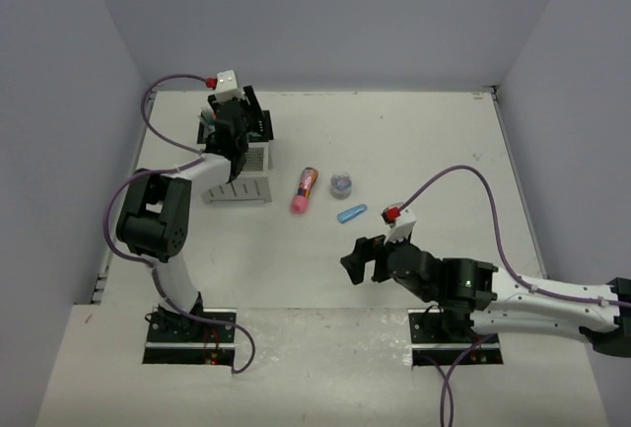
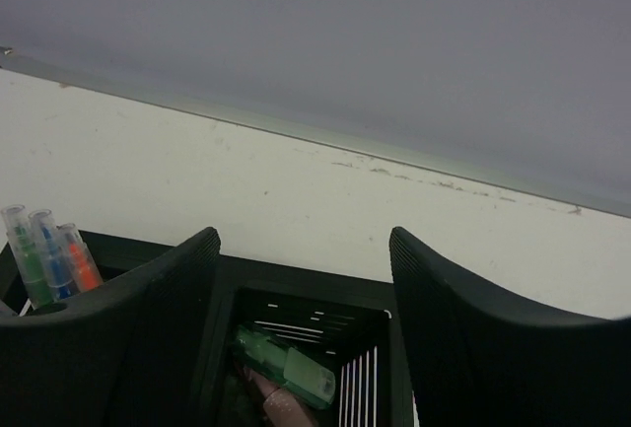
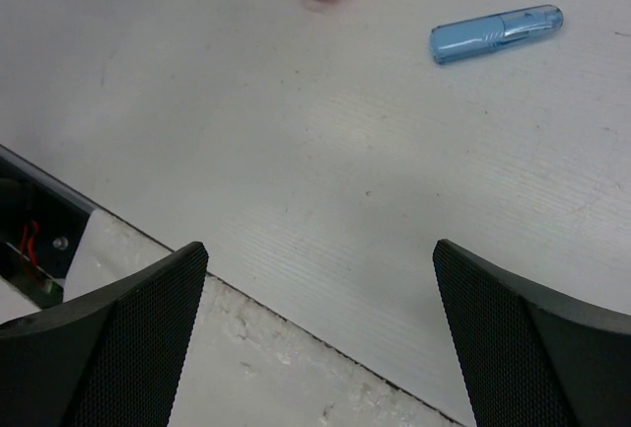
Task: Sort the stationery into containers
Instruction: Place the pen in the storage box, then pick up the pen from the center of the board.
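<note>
Left wrist view: the left gripper has its jaws spread wide with nothing between them. It hangs directly over a cell of the black rack. In that cell a green capsule lies tilted, its long axis running diagonally across the cell, on top of something pinkish we cannot identify. We judge the jaws are parted because this piece is already delivered. In the neighbouring cell three pens stand upright, tips up: green, blue and orange.

Right wrist view: the right gripper is also spread and empty, well above the near part of the table. Well beyond its fingers the blue capsule lies flat. From above, its long axis slants from near-left to far-right. The open jaws suit an approach to it, though the wrist would probably need turning so the fingers close across the short width.

Farther out, the pink tube lies flat with its long axis roughly near-to-far, the plain pink end toward the arms and the patterned end leaning slightly right. The grey-blue roll sits just beside it, between the tube and the blue capsule, apart from both. The white slatted box adjoins the rack on its near side. We cannot see what it contains.
</note>
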